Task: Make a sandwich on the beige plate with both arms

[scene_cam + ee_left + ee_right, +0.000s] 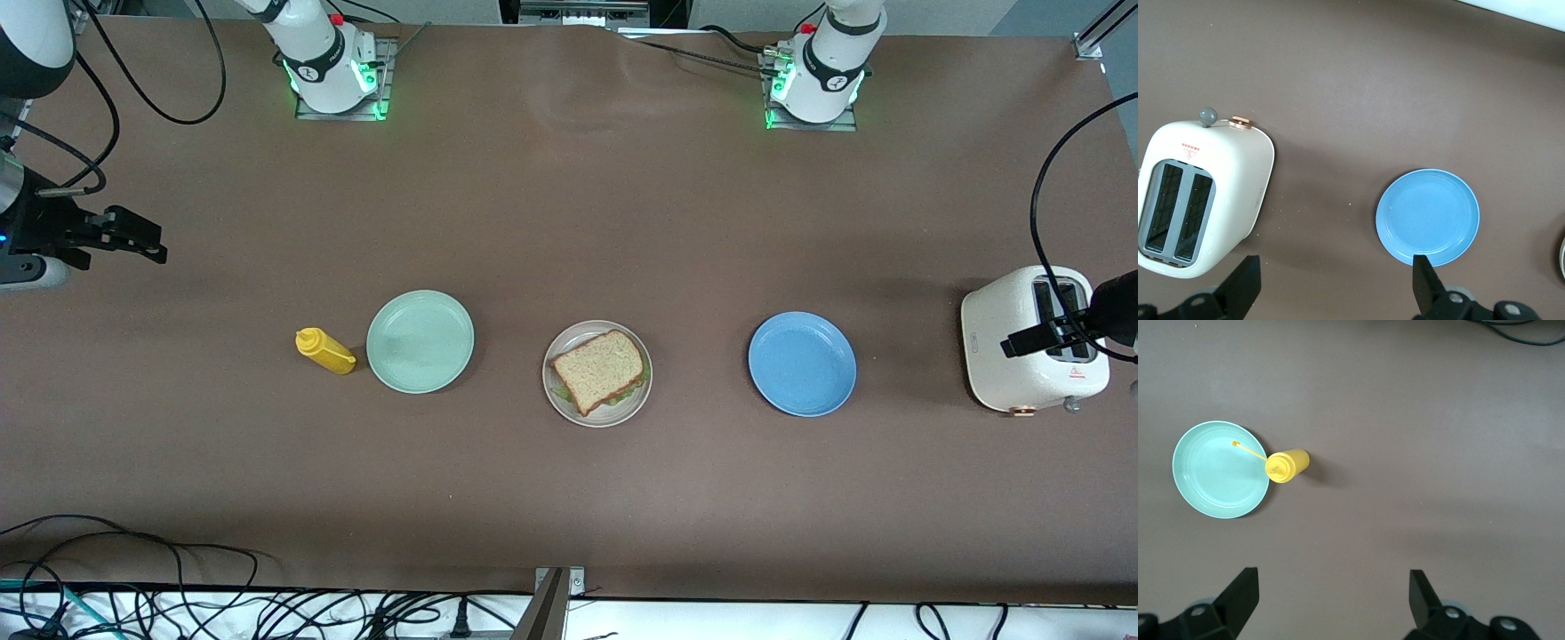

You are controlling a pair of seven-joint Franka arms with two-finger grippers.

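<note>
**Sandwich assembled on the beige plate, both arms drawn back**

The sandwich (pixel 600 370) sits on the beige plate (pixel 569 402) at the middle of the table: a speckled brown slice on top, green lettuce showing at its edge nearer the front camera. Taking that plate as the landmark, a mint-green plate (pixel 420 341) lies toward the right arm's end, with a yellow squeeze bottle (pixel 325 351) just beside it, further toward that end. A blue plate (pixel 802 363) lies toward the left arm's end, and a white toaster (pixel 1031 342) stands well apart from it, further that way.

By the look of it the build is done, so the risks are small. The top slice sits slightly skewed on the plate; any return reach that brushes it could slide the bread off the lettuce. A sweep by the right arm toward the middle could also roll the bottle, which lies on its side close to the mint-green plate.

The right gripper (pixel 133 236) hangs high over bare table, well apart from the beige plate toward the right arm's end, jaws spread wide and empty. The left gripper (pixel 1337 283) hovers above the toaster, likewise spread and holding nothing. Both arms appear to be waiting.
</note>
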